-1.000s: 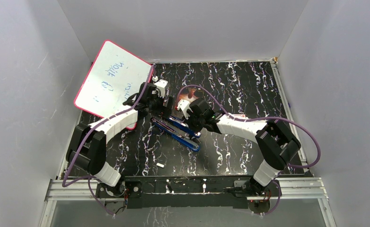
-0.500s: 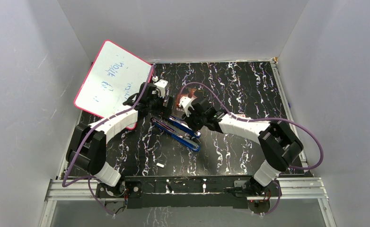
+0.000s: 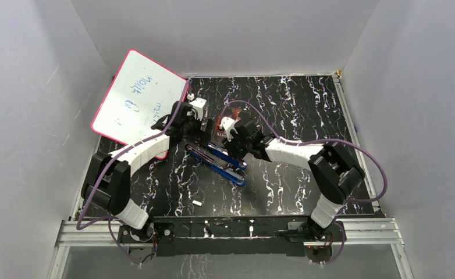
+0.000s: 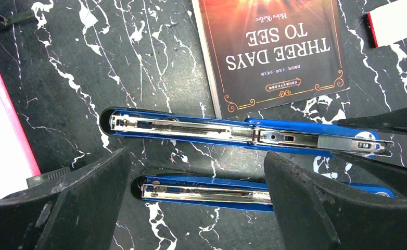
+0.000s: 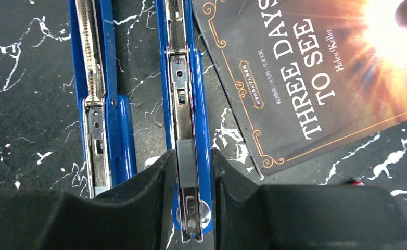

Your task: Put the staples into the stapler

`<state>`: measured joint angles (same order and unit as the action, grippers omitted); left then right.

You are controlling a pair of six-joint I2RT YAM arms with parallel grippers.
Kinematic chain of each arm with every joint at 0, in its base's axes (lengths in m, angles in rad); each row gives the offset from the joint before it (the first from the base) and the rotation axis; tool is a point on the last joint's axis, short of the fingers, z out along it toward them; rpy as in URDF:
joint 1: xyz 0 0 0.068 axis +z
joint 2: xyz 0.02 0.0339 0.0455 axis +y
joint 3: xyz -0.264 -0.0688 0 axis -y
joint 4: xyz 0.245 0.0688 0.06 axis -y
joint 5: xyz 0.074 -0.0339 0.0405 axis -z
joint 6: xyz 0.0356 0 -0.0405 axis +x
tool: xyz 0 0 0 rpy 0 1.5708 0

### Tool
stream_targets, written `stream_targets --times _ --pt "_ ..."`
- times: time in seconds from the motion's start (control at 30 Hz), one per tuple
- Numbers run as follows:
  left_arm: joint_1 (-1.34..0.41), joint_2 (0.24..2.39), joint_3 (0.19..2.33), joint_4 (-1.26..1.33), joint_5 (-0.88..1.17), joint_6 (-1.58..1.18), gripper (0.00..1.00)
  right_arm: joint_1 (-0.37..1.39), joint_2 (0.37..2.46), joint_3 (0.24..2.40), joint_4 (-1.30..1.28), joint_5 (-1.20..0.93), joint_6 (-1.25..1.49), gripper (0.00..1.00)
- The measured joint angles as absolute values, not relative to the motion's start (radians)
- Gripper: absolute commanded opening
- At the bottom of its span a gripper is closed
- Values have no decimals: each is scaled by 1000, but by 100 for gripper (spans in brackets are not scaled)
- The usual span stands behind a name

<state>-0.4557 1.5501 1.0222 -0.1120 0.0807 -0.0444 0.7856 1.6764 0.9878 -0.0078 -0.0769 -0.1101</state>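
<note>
Your right hand [image 5: 191,162] is part open around the opened stapler [image 5: 183,94], lying on the tabletop [image 5: 29,94] just near of the book [image 5: 305,78]. Your left hand [image 4: 196,156] hovers spread above. Magazine exposed, a strip of staples in it: loading looks all but done

My left gripper [image 3: 199,137] and right gripper [image 3: 233,152] sit close together over the stapler [image 3: 228,169] on the table [image 3: 301,104]; a whiteboard [image 3: 138,99] leans far left.

The straddled stapler [image 5: 183,88] and the book [image 5: 305,78] run past the top edge.
</note>
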Motion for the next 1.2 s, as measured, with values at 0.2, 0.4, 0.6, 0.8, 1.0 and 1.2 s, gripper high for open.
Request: stream_targets --times 0.2,0.4,0.6,0.8,1.0,1.2 --pt "-456 1550 1022 -112 75 -44 98 786 1719 1007 17 -86 -107 38" --pt "-456 1550 1022 -112 72 -44 98 786 1730 1008 28 -81 -103 37" --pt "-456 1550 1022 -112 70 -44 98 786 1730 1008 28 -69 -100 37" --pt "-456 1550 1022 -112 70 -44 98 786 1728 1006 32 -68 -91 38" --pt "-456 1550 1022 -112 69 -44 98 785 1714 1005 36 -83 -73 38" --pt "-456 1550 1022 -112 67 -44 98 785 1702 1005 72 -86 -56 38"
